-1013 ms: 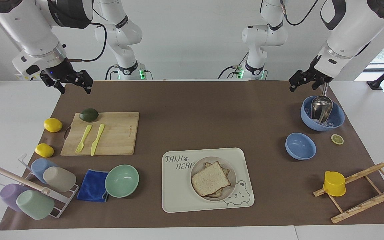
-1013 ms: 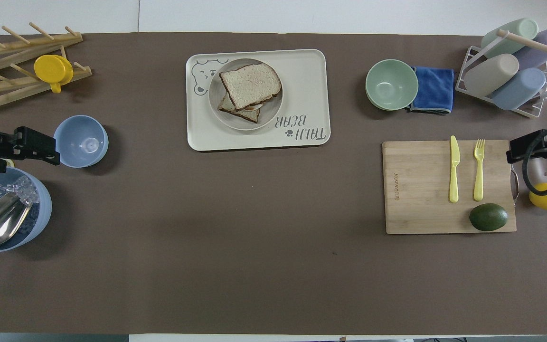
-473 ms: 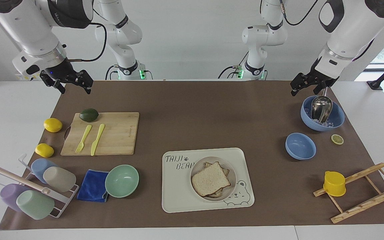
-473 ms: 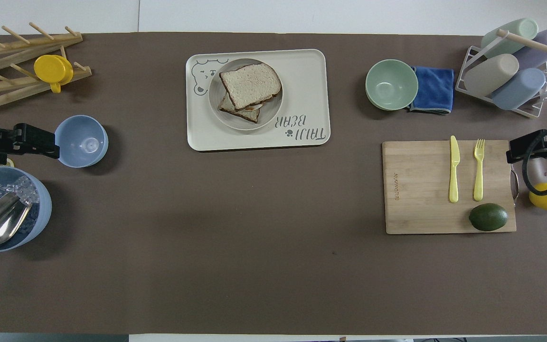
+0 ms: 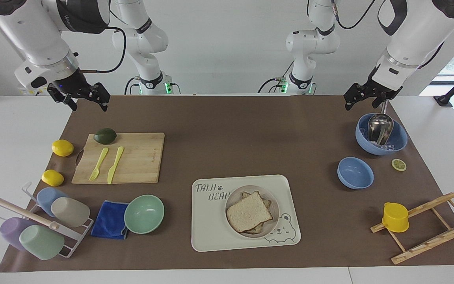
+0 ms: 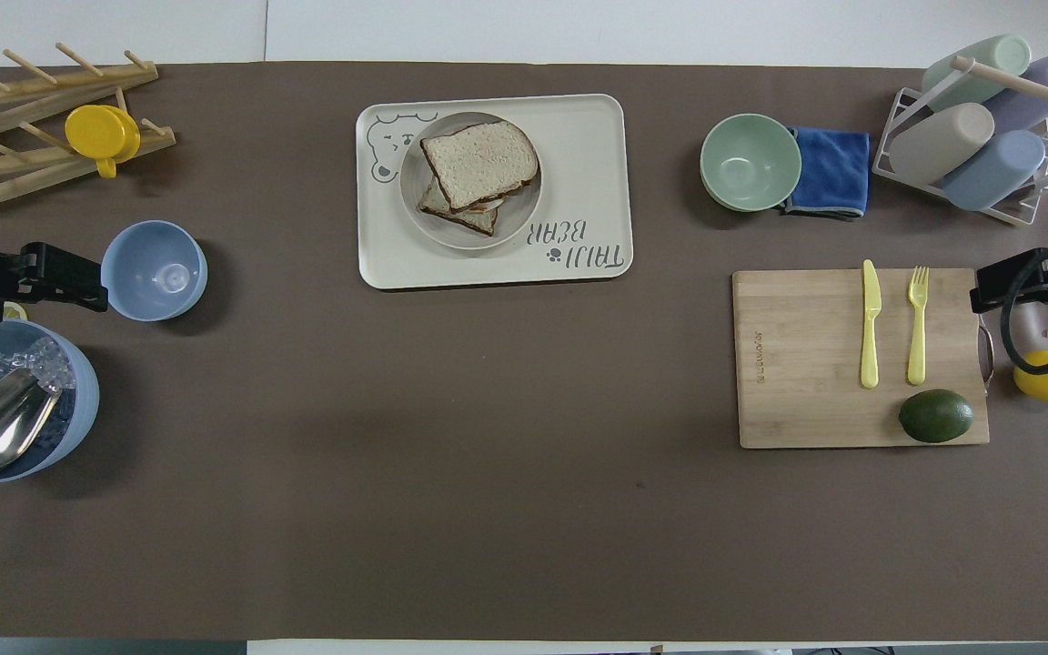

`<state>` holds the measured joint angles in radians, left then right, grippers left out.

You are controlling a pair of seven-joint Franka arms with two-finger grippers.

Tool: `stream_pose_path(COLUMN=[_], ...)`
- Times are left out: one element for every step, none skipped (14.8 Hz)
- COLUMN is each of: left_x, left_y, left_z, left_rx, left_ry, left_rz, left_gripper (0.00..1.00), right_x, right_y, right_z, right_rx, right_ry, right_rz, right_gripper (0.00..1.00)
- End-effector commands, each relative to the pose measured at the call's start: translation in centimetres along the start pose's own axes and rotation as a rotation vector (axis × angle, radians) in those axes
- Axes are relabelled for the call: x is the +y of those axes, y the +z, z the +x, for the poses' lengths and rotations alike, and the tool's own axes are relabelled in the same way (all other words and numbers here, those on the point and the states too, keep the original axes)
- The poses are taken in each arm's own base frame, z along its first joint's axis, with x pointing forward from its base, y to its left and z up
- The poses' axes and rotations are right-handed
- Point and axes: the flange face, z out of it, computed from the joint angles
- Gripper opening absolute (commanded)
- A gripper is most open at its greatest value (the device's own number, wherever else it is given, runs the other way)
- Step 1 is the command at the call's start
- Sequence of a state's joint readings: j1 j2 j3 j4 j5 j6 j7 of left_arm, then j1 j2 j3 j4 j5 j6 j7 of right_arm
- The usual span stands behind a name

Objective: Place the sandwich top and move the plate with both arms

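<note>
The sandwich top (image 5: 248, 212) (image 6: 478, 164), a speckled slice with a brown crust, lies askew on another slice on the plate (image 5: 275, 205) (image 6: 524, 214). The plate sits in the cream bear tray (image 5: 211, 232) (image 6: 579, 136). My left gripper (image 5: 361, 103) (image 6: 60, 277) hangs open and empty over the mat by the ice bowl (image 5: 398, 144) (image 6: 78, 409), at the left arm's end. My right gripper (image 5: 89, 105) (image 6: 997, 287) hangs open and empty over the mat's edge by the cutting board, at the right arm's end.
A metal scoop (image 5: 380, 127) rests in the ice bowl, with a small blue bowl (image 5: 355, 172) and a lemon slice (image 5: 399, 164) beside it. A cutting board (image 5: 136, 157) carries avocado, fork and knife. A green bowl (image 5: 144, 213), blue cloth, cup rack, lemons and wooden rack ring the mat.
My left gripper has barely moved above the ice bowl. The right arm, the bread and the plate have not moved.
</note>
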<state>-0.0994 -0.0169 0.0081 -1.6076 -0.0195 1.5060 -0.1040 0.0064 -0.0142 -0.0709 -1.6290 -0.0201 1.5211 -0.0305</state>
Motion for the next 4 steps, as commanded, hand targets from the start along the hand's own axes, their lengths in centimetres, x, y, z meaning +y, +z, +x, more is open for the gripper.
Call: stream_pose_path(left_x=[-0.28,-0.2,-0.34,-0.49], left_y=[-0.56,-0.56,-0.57,-0.51], left_z=[-0.14,-0.14,-0.11,-0.1], left_rx=[-0.005,-0.005,-0.004,-0.006], left_ry=[0.01,0.011,0.008,0.005], left_rz=[0.022,0.022,0.02,0.018], left_gripper=[1.0,1.0,1.0,1.0], right_x=[0.23,0.23,0.23,0.23], right_y=[-0.03,-0.03,-0.03,-0.03], right_z=[-0.12,-0.12,-0.12,-0.12], right_rx=[-0.012,-0.012,-0.012,-0.012], right_ry=[-0.01,-0.01,-0.01,-0.01], right_rz=[0.009,0.009,0.009,0.009], right_gripper=[1.0,1.0,1.0,1.0])
